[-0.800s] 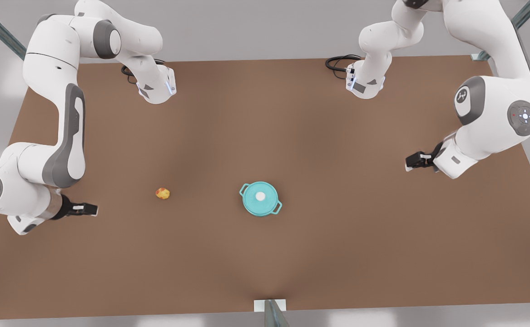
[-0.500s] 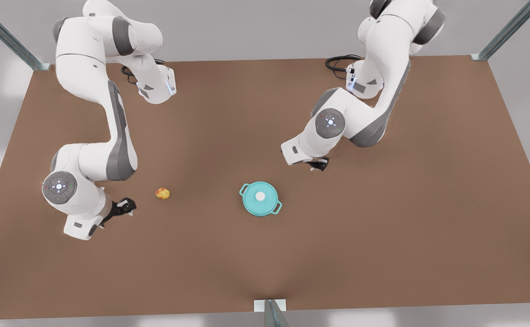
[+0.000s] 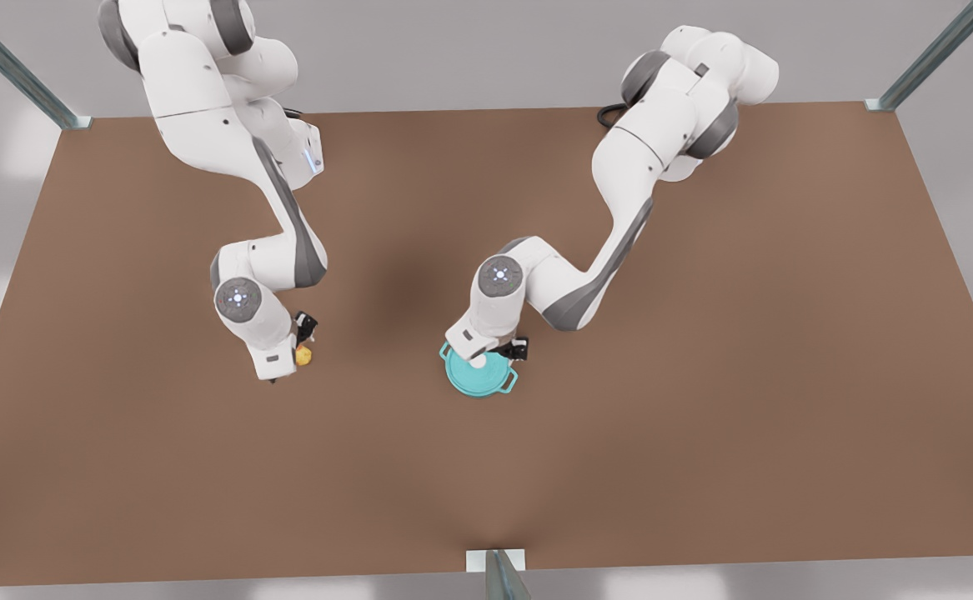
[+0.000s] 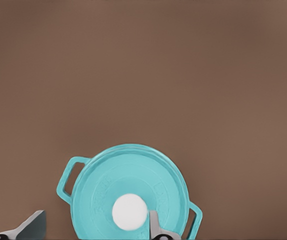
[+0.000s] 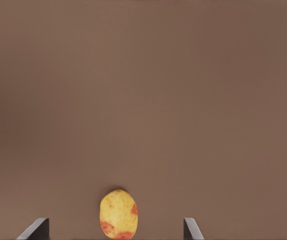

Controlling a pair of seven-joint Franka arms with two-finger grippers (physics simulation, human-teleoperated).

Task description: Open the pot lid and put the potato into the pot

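The teal pot (image 3: 509,382) stands near the table's middle, with the pot lid (image 3: 486,377) shut on it and its white knob (image 3: 478,360) at the centre. My left gripper (image 3: 492,353), on the arm at the front view's right, hovers over the lid. In the left wrist view its open fingers (image 4: 156,227) stand on either side of the knob (image 4: 129,212), above the lid (image 4: 133,172). The yellow-orange potato (image 3: 305,357) lies on the table at the front view's left. My right gripper (image 3: 296,348) hangs open above it, its fingertips (image 5: 189,227) wide on both sides of the potato (image 5: 118,214).
The brown table (image 3: 703,375) stretches wide around both objects. Metal frame posts (image 3: 503,575) stand at the front edge and at the back corners. Black cables (image 3: 607,112) lie by the arm base at the back.
Both arms have swung in from the table's sides. The left gripper came over the pot lid and the right gripper over the potato. Pot and potato have not moved.
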